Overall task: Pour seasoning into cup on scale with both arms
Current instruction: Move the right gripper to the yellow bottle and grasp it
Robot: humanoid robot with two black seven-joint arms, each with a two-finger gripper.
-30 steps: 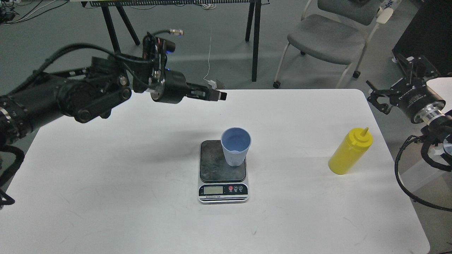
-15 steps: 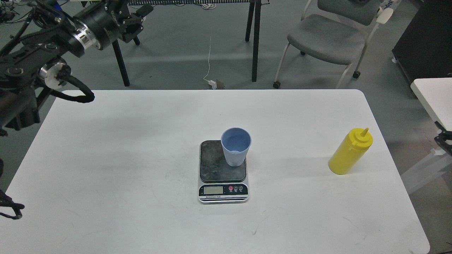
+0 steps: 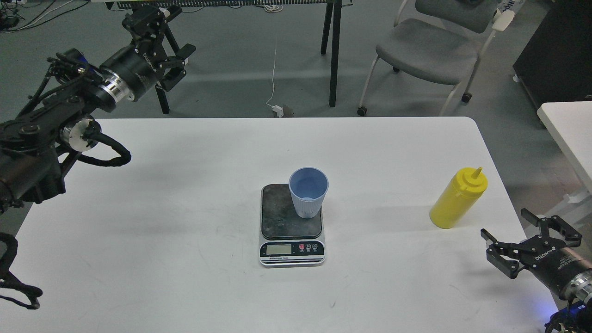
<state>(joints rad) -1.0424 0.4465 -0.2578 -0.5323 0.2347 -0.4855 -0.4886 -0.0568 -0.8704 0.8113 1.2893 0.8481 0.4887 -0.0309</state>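
The light blue ribbed cup (image 3: 308,192) stands upright on the back right part of the scale's dark plate (image 3: 280,215), at the middle of the white table (image 3: 162,222). The yellow squeeze bottle (image 3: 458,200) stands upright near the table's right edge, cap on. My left gripper (image 3: 164,39) is open and empty, raised beyond the table's far left corner. My right gripper (image 3: 505,224) is open and empty at the table's front right corner, below and right of the bottle, apart from it.
A grey chair (image 3: 430,46) and black table legs (image 3: 334,51) stand on the floor behind the table. A second white table (image 3: 569,127) is at the right. A white cable (image 3: 275,69) hangs down to the floor behind.
My left arm swung from over the table's middle back to the far left. My right gripper left the upper right, went out of view, and now shows at the lower right. Cup, scale and bottle are unmoved.
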